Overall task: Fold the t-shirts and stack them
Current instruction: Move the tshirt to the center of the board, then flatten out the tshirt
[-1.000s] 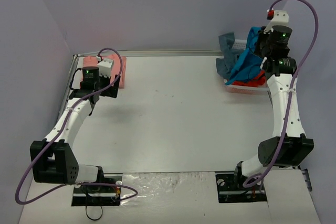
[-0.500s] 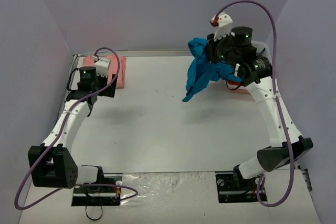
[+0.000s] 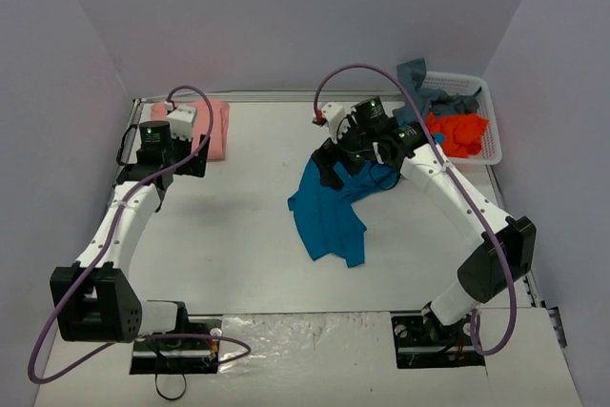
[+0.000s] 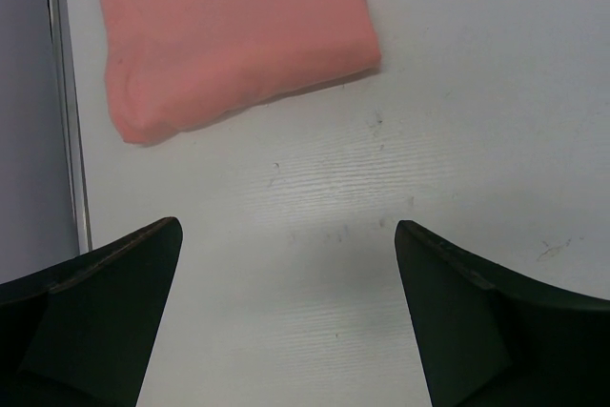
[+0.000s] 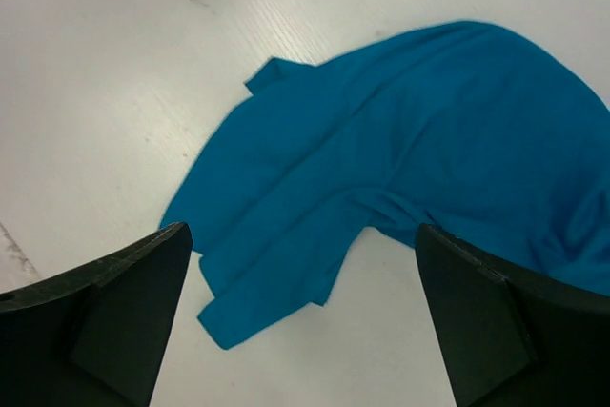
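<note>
Both your grippers are spread wide and empty: left gripper [image 4: 286,226] over the table [image 4: 457,140] near the folded pink shirt [image 4: 229,26], upper left; right gripper [image 5: 303,231] over the teal shirt [image 5: 400,140], rumpled mid-frame.

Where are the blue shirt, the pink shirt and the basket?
Blue shirt [image 3: 329,221]: top view, its spread lower part.
Pink shirt [image 4: 229,26]: left wrist view, centre of folded cloth.
Basket [image 3: 491,126]: top view, right rim.
</note>
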`<state>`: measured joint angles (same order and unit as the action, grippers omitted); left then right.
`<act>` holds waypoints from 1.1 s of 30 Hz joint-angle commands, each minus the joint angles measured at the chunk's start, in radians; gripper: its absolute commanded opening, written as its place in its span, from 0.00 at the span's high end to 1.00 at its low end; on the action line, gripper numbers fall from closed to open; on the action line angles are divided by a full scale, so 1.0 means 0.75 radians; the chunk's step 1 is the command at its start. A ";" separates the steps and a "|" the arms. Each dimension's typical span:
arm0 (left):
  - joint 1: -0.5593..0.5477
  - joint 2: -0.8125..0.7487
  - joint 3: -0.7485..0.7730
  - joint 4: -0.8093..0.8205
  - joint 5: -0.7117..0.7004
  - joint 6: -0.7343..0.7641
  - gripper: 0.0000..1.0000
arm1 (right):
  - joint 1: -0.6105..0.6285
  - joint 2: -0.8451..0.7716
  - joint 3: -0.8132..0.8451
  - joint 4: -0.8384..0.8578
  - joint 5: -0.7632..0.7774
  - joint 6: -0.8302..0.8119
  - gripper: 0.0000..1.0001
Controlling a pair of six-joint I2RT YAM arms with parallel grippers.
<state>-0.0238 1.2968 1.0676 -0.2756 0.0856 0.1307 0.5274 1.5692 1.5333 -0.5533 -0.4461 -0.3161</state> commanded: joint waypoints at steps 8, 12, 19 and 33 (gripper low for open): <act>-0.001 -0.013 0.061 -0.090 0.288 0.047 0.05 | -0.096 -0.094 -0.242 0.073 0.337 -0.090 0.00; -0.068 0.018 0.076 -0.140 0.377 0.110 0.03 | -0.153 -0.053 -0.320 0.104 0.356 -0.086 0.00; -0.303 0.085 0.094 -0.207 0.356 0.229 0.05 | -0.263 -0.053 -0.486 0.306 0.398 -0.014 0.00; -0.771 0.318 0.112 -0.138 0.078 0.233 0.00 | -0.317 0.207 -0.449 0.386 0.646 0.043 0.04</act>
<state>-0.5373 1.5265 1.1034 -0.3882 0.1982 0.2882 0.3038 1.7344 1.1828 -0.2722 -0.0219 -0.3023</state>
